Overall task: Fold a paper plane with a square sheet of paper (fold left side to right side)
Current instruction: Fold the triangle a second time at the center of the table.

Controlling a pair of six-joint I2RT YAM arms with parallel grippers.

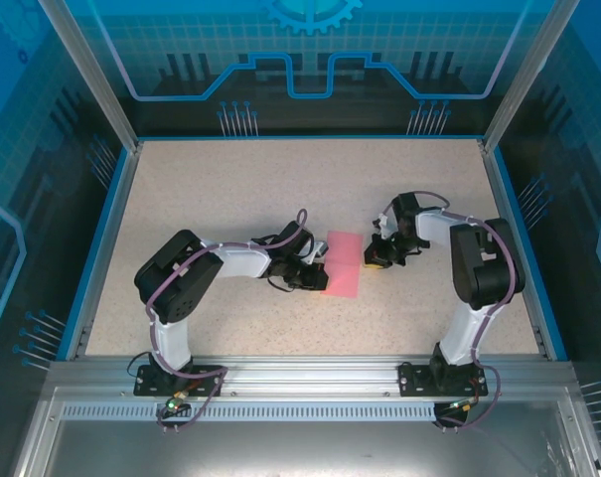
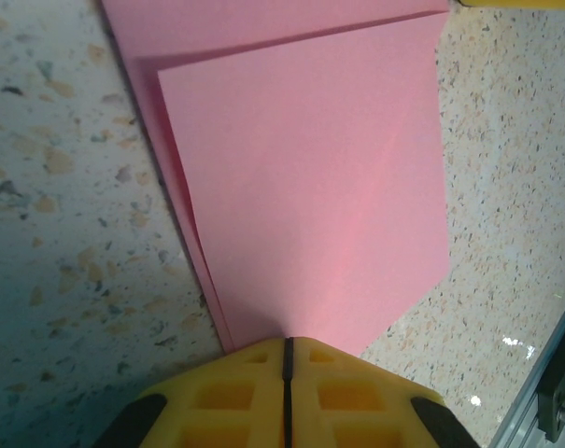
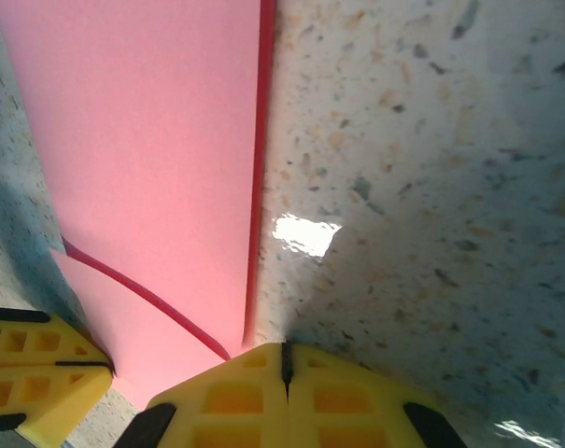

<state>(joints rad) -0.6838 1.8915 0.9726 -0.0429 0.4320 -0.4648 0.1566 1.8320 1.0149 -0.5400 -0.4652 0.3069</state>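
Note:
The pink sheet of paper point(image 1: 342, 263) lies on the table folded in two, a narrow upright rectangle between my grippers. In the left wrist view the top layer of the paper point(image 2: 301, 196) sits slightly askew over the bottom layer, which shows along the left and far edges. My left gripper point(image 1: 315, 271) is shut, and its tip point(image 2: 289, 342) rests over the paper's near corner. My right gripper point(image 1: 375, 256) is also shut, its tip point(image 3: 284, 347) at the paper's right edge point(image 3: 260, 168). Nothing shows between either pair of jaws.
The speckled beige tabletop point(image 1: 230, 189) is ringed by a blue rim and transparent walls. A metal rail point(image 1: 300, 373) carries the arm bases at the near edge. The left gripper's yellow fingers point(image 3: 35, 373) appear in the right wrist view.

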